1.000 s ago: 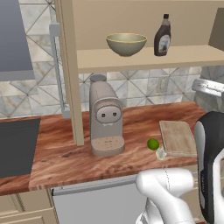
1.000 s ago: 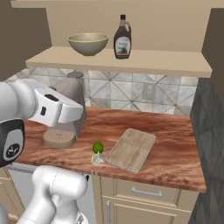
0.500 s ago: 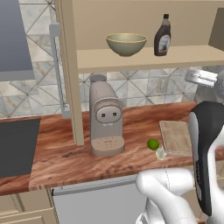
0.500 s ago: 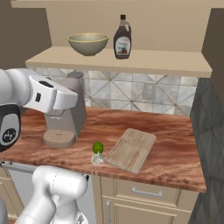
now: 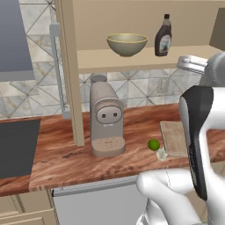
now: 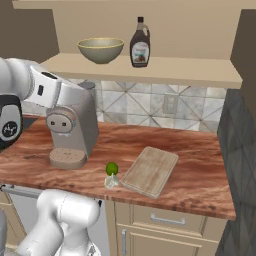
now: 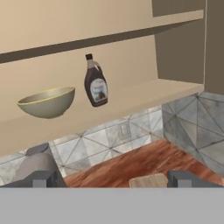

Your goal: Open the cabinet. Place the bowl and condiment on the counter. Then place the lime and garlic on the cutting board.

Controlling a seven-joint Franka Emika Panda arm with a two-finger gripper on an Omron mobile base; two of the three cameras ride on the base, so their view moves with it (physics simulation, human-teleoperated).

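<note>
Cabinet (image 6: 150, 30) stands open, its interior shelf exposed in all views. Bowl (image 5: 126, 44) sits upright on the shelf, and the condiment (image 5: 163, 36) stands upright just beside it, the two apart and not touching. In the hand view the bowl (image 7: 47, 102) lies left of the condiment (image 7: 96, 82), both well ahead of the pincer (image 7: 113, 179), whose two dark fingertips (image 7: 43, 178) stand wide apart with nothing between them.

On the counter (image 6: 200, 165) below, a coffee machine (image 6: 72, 132) stands under the bowl's end of the shelf. The cutting board (image 6: 150, 171) lies flat toward the counter's front edge, set at an angle to it. The lime (image 6: 112, 168) rests on the counter just beside the board's near corner, off the board. The garlic (image 6: 111, 181) lies directly in front of the lime, close to it, near the counter's front edge and likewise off the board. From the left base view the lime (image 5: 154, 144) and garlic (image 5: 161, 154) appear between the coffee machine (image 5: 105, 116) and the cutting board (image 5: 174, 137).
</note>
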